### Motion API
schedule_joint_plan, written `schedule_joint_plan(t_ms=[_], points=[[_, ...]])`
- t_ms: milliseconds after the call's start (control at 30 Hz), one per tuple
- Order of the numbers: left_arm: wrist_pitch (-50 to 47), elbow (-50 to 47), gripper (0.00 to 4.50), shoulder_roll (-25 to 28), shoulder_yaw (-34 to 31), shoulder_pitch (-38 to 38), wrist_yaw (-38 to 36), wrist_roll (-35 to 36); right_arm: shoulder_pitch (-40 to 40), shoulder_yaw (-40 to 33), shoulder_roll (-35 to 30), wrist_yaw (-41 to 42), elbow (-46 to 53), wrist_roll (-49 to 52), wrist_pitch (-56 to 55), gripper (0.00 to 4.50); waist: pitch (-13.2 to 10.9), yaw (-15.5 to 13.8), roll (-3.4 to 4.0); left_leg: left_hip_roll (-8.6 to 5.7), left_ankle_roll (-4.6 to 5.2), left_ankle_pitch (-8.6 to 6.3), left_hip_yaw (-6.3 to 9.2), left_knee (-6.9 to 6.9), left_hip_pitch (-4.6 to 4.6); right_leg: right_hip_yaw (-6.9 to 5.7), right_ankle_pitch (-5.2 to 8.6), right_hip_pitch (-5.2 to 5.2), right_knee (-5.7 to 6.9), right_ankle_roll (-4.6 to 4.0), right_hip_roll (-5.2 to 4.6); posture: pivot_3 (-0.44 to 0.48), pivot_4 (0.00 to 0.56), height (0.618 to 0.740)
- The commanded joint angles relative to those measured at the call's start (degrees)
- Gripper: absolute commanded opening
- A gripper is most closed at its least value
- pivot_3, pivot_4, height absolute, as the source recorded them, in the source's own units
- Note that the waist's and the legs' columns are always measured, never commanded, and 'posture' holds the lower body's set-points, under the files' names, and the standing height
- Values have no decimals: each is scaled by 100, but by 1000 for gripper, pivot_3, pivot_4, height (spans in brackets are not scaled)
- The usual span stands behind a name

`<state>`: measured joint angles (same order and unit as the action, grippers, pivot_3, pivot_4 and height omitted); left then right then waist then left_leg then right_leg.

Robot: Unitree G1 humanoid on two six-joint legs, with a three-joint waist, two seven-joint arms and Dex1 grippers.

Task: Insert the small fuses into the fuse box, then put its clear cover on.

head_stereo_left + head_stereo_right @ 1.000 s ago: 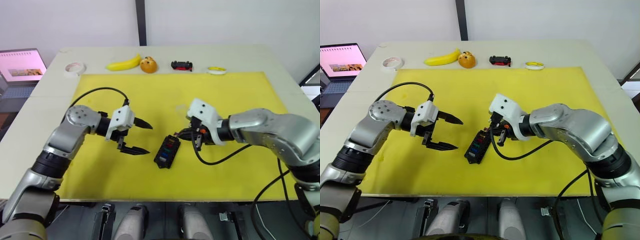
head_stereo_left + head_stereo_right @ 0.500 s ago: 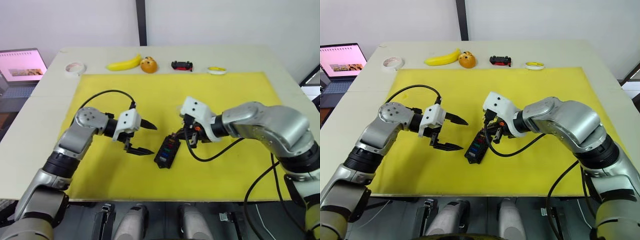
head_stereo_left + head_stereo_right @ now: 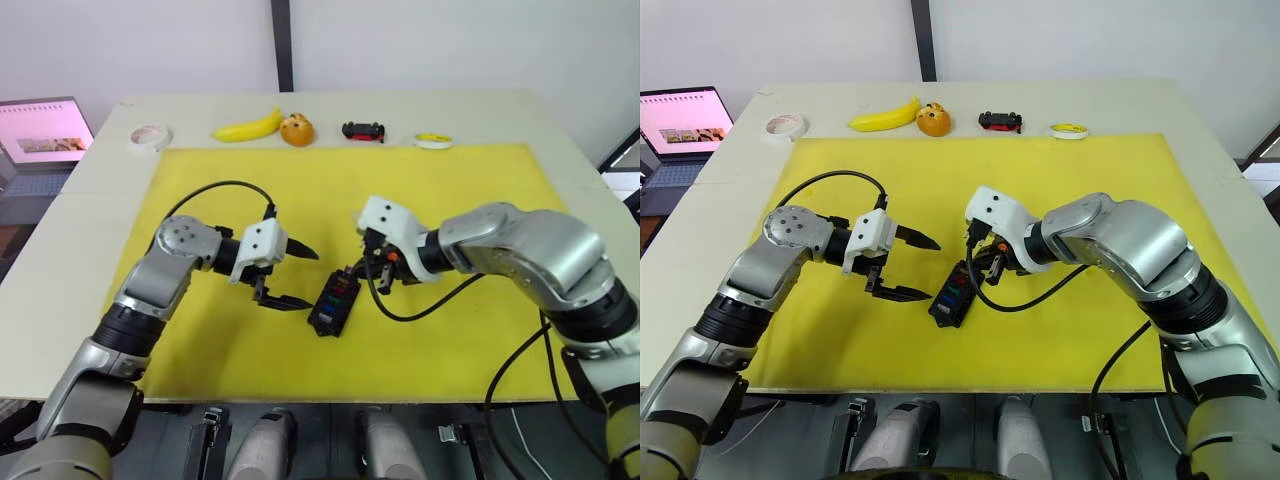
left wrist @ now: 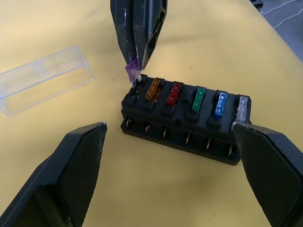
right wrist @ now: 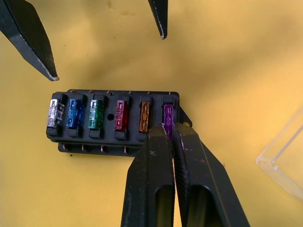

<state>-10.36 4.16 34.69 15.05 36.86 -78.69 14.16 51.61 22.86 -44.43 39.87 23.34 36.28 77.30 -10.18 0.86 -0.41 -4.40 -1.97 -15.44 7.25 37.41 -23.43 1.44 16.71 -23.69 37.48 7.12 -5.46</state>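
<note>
Left wrist view: the right claw [image 4: 134, 66] pinches the purple fuse [image 4: 131, 72] over the last empty slot of the fuse box [image 4: 184, 120], with the orange, red, green, blue and grey fuses already seated in a row beside it. The left claw [image 3: 292, 276] hangs wide open just beside the box. I judge only seating this fuse and fitting the clear cover [image 4: 43, 78], lying just beyond the right claw, remain.
</note>
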Motion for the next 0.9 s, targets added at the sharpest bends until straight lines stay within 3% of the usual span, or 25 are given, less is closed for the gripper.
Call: schedule_joint_plan(t_ms=[33, 900], points=[[61, -158, 4447, -2, -44, 74, 26, -9, 88, -113, 52, 48, 64, -40, 39, 0, 0, 0, 0, 0, 0, 0, 0, 1, 0, 0, 0, 0, 0, 0, 0, 0, 150, 740], [-15, -330, 4447, -63, -38, 14, 121, 8, 13, 103, 35, 262, 23, -425, -78, 0, 0, 4, 0, -1, -1, 0, -1, 21, 0, 0, 0, -1, 19, 0, 1, 0, 150, 740]])
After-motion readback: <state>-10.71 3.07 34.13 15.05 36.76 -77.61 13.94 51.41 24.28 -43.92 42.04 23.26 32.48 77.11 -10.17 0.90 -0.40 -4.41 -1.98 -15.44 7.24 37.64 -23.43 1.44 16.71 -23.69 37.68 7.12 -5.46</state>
